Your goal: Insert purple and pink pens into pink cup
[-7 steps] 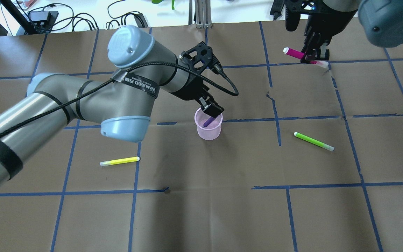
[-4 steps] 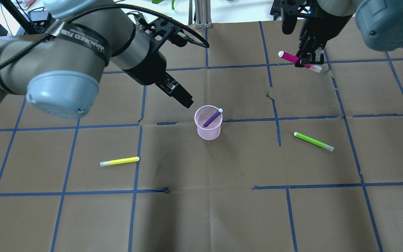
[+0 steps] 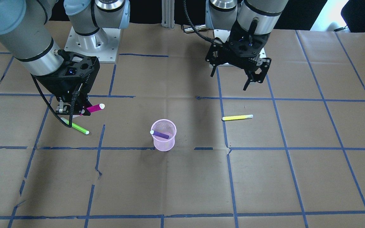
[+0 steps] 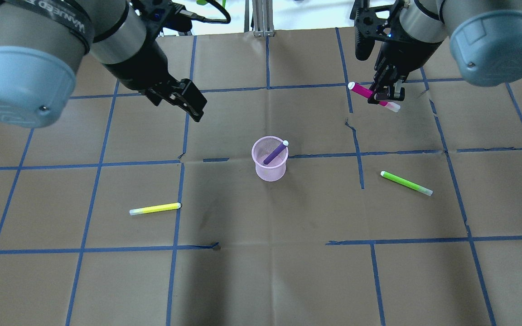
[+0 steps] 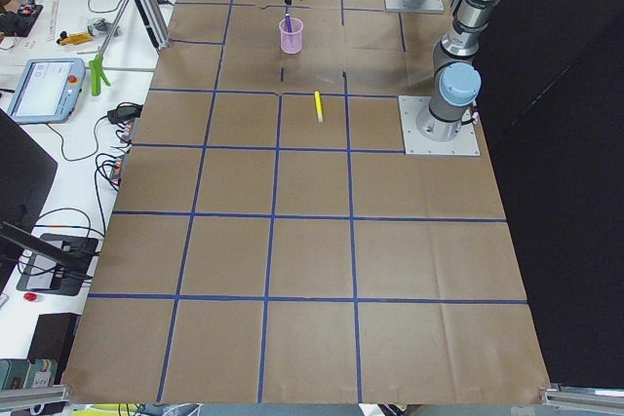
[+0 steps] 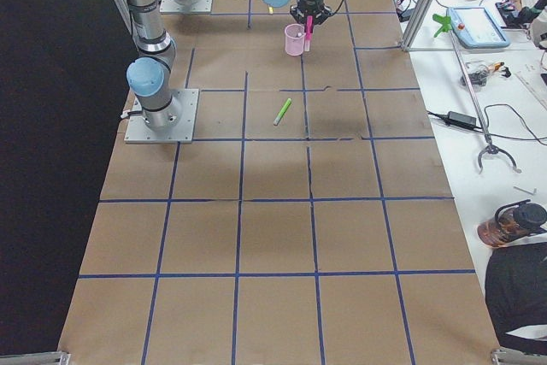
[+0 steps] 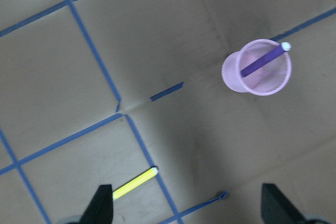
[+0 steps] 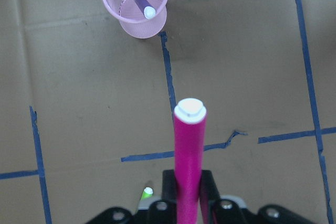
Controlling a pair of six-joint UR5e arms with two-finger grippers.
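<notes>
The pink mesh cup (image 4: 269,159) stands mid-table with the purple pen (image 4: 275,152) leaning inside it; both show in the front view as cup (image 3: 164,140) and pen (image 3: 160,135). My right gripper (image 4: 382,96) is shut on the pink pen (image 4: 361,90), held in the air to the far right of the cup. The right wrist view shows the pink pen (image 8: 189,150) between the fingers, with the cup (image 8: 135,4) ahead. My left gripper (image 4: 187,100) is open and empty, raised to the far left of the cup. The left wrist view shows the cup (image 7: 256,67) below.
A yellow pen (image 4: 155,208) lies near-left of the cup. A green pen (image 4: 406,183) lies to the right of it. The table is covered in brown paper with blue tape lines (image 4: 268,59).
My left gripper let go of the purple pen, which now leans in the cup, and drew back up and to the left. My right gripper kept hold of the pink pen and moved it toward the cup.
</notes>
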